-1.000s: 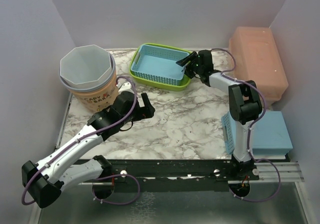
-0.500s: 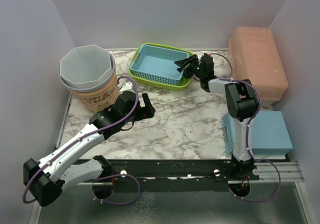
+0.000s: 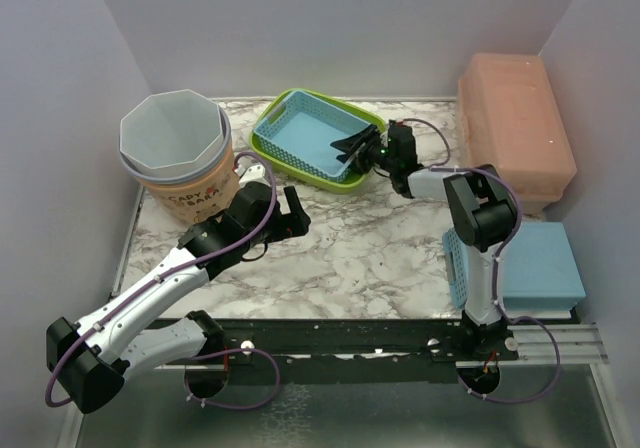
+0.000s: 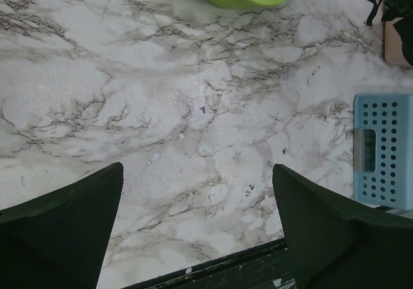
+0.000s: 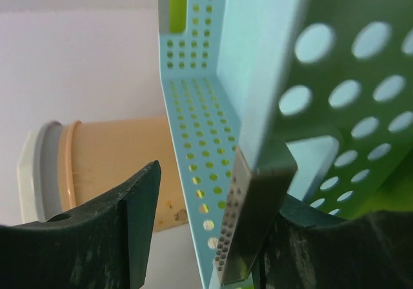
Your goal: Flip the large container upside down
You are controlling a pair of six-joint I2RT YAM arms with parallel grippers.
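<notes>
I have the green basket (image 3: 308,172) at the far edge of the table (image 3: 370,238), around the middle. It is open side up and set askew to the table edges. It is the larger of a nested pair, and the blue basket (image 3: 305,133) sits inside it. From the top view I cannot tell whether its right end is off the table or resting on it.

The right arm (image 3: 480,208) reaches across from the right side to that right end. My right wrist camera shows the right jaws spread. The perforated blue wall (image 5: 258,57) stands between them and lies against one finger (image 5: 322,250). The other finger (image 5: 97,237) is clear of the wall, with a gap showing. A grey perforated strip (image 5: 248,218) runs down the wall's edge. Green shows behind the holes.

The left arm (image 3: 160,288) stretches from the near left corner toward the middle of the table. The left jaws are spread wide over bare marble and hold nothing, with both fingers (image 4: 58,231) well apart.

In the far left corner stands a tan tub (image 3: 190,193) with a pale grey rim, upright and just beside the nested baskets. A pink bin (image 3: 515,118) fills the far right corner. A light blue crate (image 3: 540,263) with a perforated side lies at the right edge, near the right arm's base.
</notes>
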